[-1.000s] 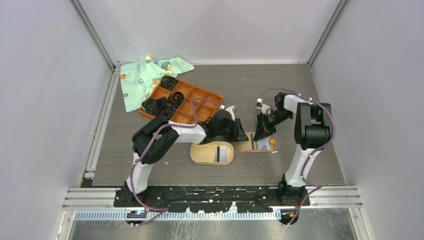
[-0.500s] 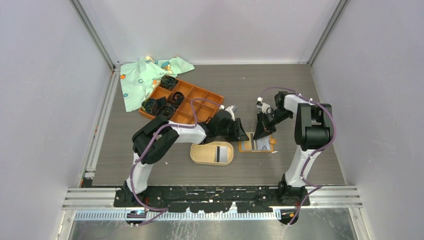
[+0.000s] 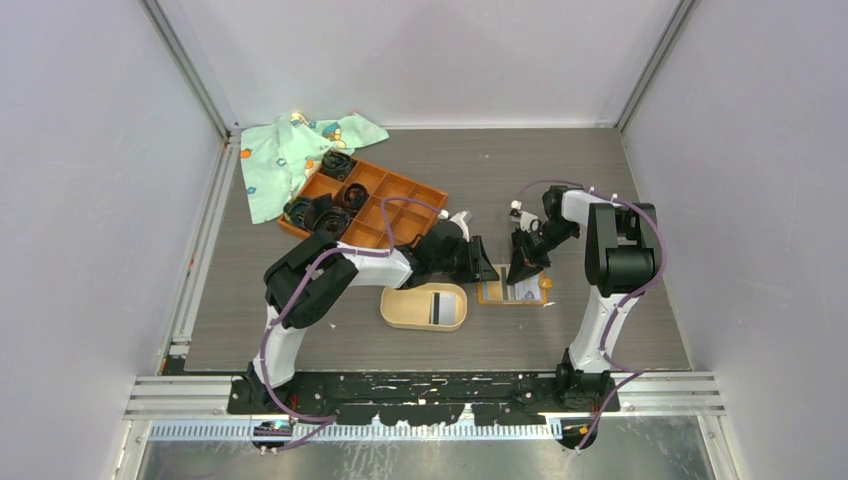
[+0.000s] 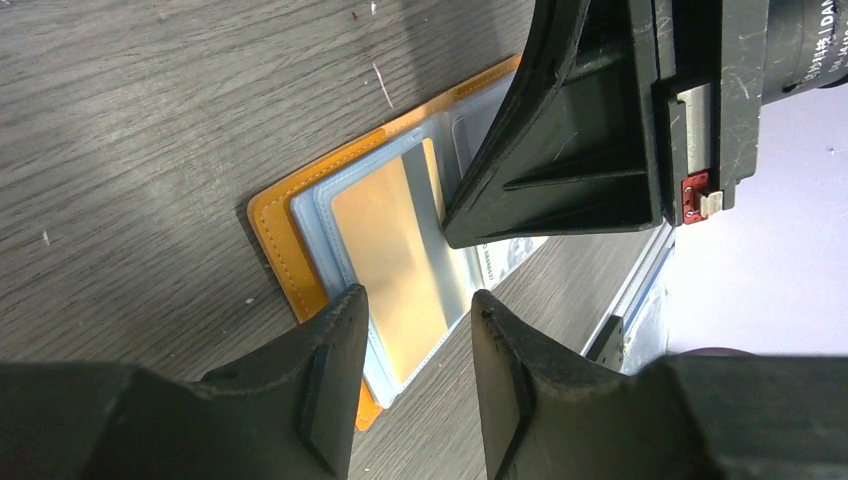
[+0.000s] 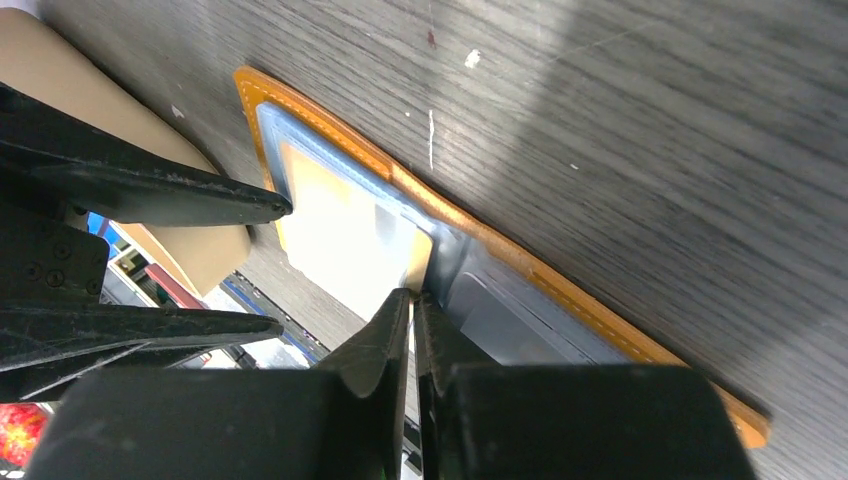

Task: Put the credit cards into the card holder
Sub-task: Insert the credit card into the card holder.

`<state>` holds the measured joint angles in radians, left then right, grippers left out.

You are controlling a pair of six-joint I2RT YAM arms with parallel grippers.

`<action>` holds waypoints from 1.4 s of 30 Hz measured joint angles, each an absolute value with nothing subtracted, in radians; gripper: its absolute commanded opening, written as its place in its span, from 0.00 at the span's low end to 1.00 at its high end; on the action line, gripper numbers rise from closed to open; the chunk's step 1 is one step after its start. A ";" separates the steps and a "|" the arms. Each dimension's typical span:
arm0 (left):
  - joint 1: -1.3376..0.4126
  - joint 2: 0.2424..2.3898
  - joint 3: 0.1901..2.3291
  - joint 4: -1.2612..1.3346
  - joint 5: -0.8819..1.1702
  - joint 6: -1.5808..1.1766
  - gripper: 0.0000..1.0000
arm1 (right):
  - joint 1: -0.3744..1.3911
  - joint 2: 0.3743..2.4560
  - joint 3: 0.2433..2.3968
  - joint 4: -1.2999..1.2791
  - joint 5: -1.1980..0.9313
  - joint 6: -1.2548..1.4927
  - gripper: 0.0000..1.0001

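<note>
So one credit card (image 3: 437, 307) is lying in the beige tray (image 3: 405, 312), and a gold card (image 4: 395, 250) sits in a clear pocket (image 4: 318, 215) of the open wallet (image 4: 272, 225), flat on the tabletop (image 4: 150, 120) just right of the tray. Right claw (image 5: 412, 298) is pinched almost shut at that pocket's edge; card or just sleeve, can't tell. Left claw (image 4: 416, 295) hangs open over the wallet's left end. Cards like this are light, stiff and slick, so I'd grab an exposed short edge and slide it straight out.

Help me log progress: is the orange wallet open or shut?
Open: the orange wallet lies spread flat, its blue-grey inner sleeves facing up.
</note>
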<state>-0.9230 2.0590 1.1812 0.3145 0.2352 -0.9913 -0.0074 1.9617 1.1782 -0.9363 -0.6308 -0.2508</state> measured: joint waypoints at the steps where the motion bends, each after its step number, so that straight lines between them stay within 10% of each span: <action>1: -0.923 2.059 1.180 0.316 0.235 -0.992 0.45 | -0.007 1.963 1.178 -0.936 -0.630 -0.248 0.12; 42: -0.923 2.038 1.155 0.317 0.228 -0.992 0.42 | -0.010 1.901 1.180 -0.942 -0.648 -0.313 0.15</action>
